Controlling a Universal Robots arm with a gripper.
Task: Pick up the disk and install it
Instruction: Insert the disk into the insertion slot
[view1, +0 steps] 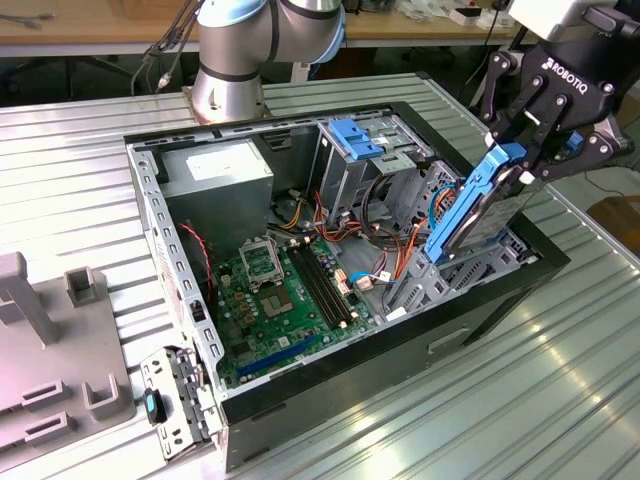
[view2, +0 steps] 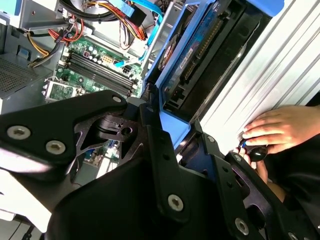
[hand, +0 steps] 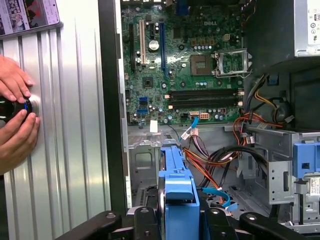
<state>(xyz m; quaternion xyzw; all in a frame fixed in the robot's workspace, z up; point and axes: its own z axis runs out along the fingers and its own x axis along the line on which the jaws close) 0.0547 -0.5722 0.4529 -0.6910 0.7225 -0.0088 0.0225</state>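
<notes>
Exterior view: disk (view1: 466, 208) clamped in end effector (view1: 522, 160) (tilted).

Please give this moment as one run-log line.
claw: shut on disk | disk: tilted upright, lower end inside computer case, upper end above its rim

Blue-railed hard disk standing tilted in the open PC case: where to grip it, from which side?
Its upper blue plastic rail end, from above. The dark grey, blue-framed hard disk stands tilted on edge, lower end down in the open black computer case; the black gripper is shut on the upper end.
</notes>
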